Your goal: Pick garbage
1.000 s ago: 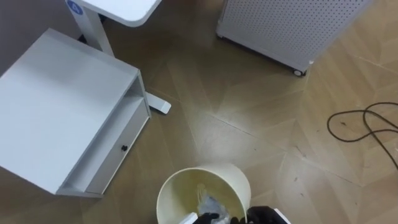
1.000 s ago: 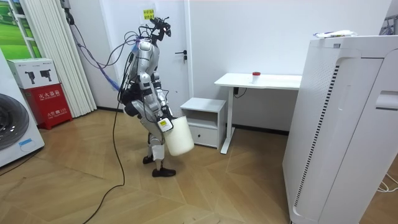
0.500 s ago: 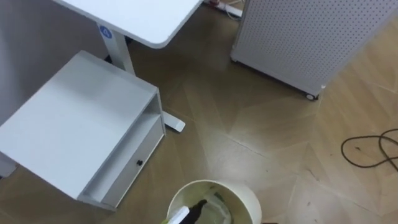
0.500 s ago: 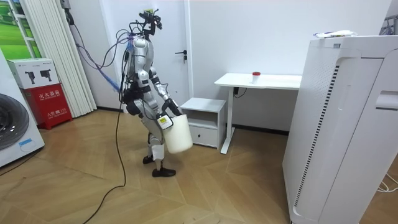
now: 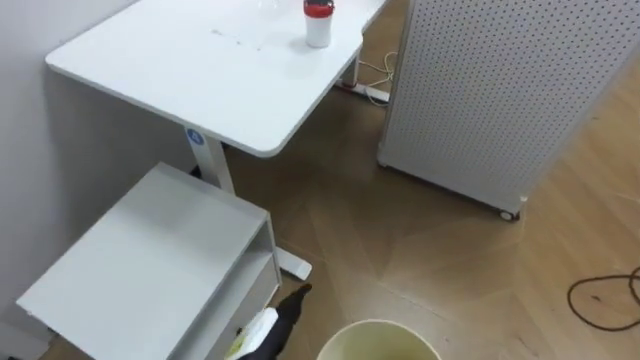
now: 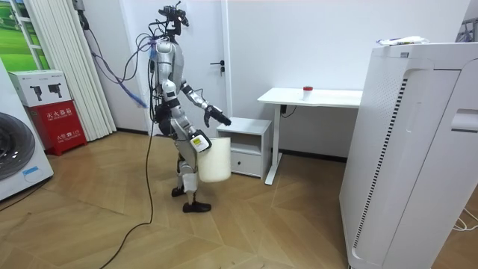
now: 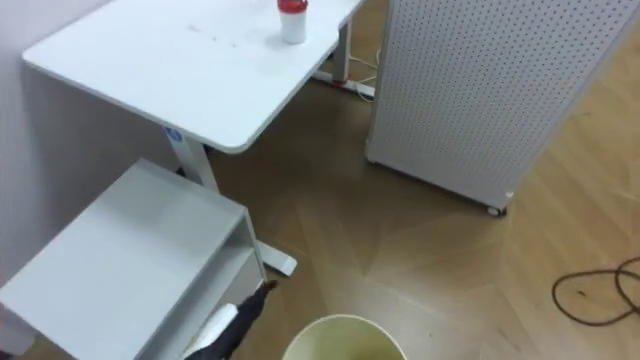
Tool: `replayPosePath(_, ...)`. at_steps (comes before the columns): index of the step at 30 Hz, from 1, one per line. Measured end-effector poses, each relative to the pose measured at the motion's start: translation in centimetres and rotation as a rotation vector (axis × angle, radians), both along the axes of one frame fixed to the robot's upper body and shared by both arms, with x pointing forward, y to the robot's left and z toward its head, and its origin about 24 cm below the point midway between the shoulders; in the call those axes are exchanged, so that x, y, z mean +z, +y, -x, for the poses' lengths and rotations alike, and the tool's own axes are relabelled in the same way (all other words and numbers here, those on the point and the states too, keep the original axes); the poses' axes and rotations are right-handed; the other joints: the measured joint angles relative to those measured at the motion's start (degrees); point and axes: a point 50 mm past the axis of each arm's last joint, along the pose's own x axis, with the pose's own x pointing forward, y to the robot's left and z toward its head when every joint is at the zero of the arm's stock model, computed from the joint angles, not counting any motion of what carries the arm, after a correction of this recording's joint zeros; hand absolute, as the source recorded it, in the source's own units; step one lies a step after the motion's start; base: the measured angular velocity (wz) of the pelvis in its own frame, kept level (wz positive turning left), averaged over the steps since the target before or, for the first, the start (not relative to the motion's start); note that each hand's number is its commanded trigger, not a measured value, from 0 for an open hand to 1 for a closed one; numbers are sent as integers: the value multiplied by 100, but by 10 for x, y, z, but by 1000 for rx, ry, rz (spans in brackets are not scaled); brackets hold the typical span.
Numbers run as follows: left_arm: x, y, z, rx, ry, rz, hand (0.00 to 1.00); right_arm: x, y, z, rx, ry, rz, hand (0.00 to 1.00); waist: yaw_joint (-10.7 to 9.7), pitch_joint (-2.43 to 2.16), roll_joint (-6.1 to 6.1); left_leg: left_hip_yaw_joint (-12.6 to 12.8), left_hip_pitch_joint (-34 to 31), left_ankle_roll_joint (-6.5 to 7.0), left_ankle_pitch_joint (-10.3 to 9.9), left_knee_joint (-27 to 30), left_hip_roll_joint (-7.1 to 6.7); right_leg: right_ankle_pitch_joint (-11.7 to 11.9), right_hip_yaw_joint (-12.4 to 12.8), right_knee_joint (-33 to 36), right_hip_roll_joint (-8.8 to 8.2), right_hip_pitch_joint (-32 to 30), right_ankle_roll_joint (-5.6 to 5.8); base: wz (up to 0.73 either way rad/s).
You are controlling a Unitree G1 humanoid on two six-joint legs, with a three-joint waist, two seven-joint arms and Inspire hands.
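Observation:
A cream bin [image 5: 380, 340] shows its rim at the bottom edge; in the room view the bin [image 6: 213, 160] hangs at my side from my right hand [image 6: 196, 143], which grips its rim. My left hand [image 5: 292, 303] reaches forward with straight fingers and holds nothing, beside the low white cabinet [image 5: 150, 260]. That hand [image 6: 221, 118] is stretched towards the cabinet's top. A small white container with a red cap [image 5: 318, 22] stands upright on the white desk [image 5: 200, 70], well beyond both hands.
A perforated white unit on castors [image 5: 500, 90] stands to the right of the desk. A dark cable [image 5: 605, 295] lies on the wooden floor at the right. A tall white appliance [image 6: 411, 149] is at the room view's right. I stand upright facing the cabinet.
I have straightened up and the view has risen from the floor to the desk. My left hand has come out of the bin and moved forward to the left, towards the cabinet.

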Motion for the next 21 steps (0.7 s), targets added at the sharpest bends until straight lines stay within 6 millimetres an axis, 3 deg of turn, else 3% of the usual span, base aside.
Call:
replayPosePath(3, 14, 9, -7, 71, -97, 35, 0, 0, -4, 8, -6, -3, 12, 100, 5, -12, -8, 14, 387, -1, 1, -227, -32, -92, 64, -13, 11, 270, 56, -7)
replayPosePath(5, 27, 18, -13, 121, -167, 56, 0, 2, -5, 10, -21, -24, 14, 100, 8, -47, -44, 57, 520, 2, 0, -290, -107, -104, 99, -40, 5, 361, 75, -13)
replayPosePath(9, 48, 32, -19, 218, -276, 110, 0, 1, -1, 14, -17, -27, 15, 100, 40, -109, -147, 225, 767, 27, -15, -290, -117, -82, -12, 0, -11, 499, 71, -31)
replayPosePath(11, 59, 41, -21, 286, -347, 130, 0, 2, 2, 15, -22, -39, 8, 100, 37, -135, -140, 453, 910, 79, -49, -294, -96, 63, -65, -129, 22, 614, 65, -45)
replayPosePath(12, 63, 43, -22, 299, -369, 135, 0, 3, 2, 14, -23, -41, 7, 100, 43, -139, -131, 525, 912, 85, -52, -313, -38, 135, -74, -224, 45, 636, 58, -47)
replayPosePath(13, 70, 46, -23, 324, -411, 150, 0, 2, 3, 14, -23, -40, 3, 100, 110, -137, -80, 763, 937, 143, -91, -430, 47, 216, -127, -282, 80, 671, 46, -37)
replayPosePath(14, 70, 47, -22, 351, -422, 173, 0, 0, 2, 19, -32, -24, 2, 100, 141, -121, -37, 1078, 1064, 135, -86, -481, 135, -41, -391, 204, -29, 711, 67, -26)
replayPosePath(15, 70, 46, -22, 363, -423, 185, 0, -1, 1, 23, -44, -14, 3, 100, 150, -113, -19, 1202, 1153, 120, -75, -537, 155, -234, -524, 510, -108, 785, 131, -15)
replayPosePath(17, 72, 48, -19, 401, -444, 206, 0, -3, -3, 31, -72, 11, 17, 100, 325, -118, -34, 1664, 1379, 82, -42, -660, 149, -742, -722, 1162, -423, 1150, 286, -34)
replayPosePath(19, 73, 51, -19, 427, -454, 216, 0, -3, -2, 29, -66, 7, 21, 100, 371, -103, -73, 1721, 1402, 53, -39, -575, 104, -903, -701, 819, -505, 1446, 367, -33)
replayPosePath(21, 74, 54, -19, 446, -459, 222, 0, -2, -2, 28, -60, 5, 26, 100, 346, -93, -98, 1712, 1282, 38, -28, -491, 74, -966, -701, 425, -489, 1518, 353, -21)
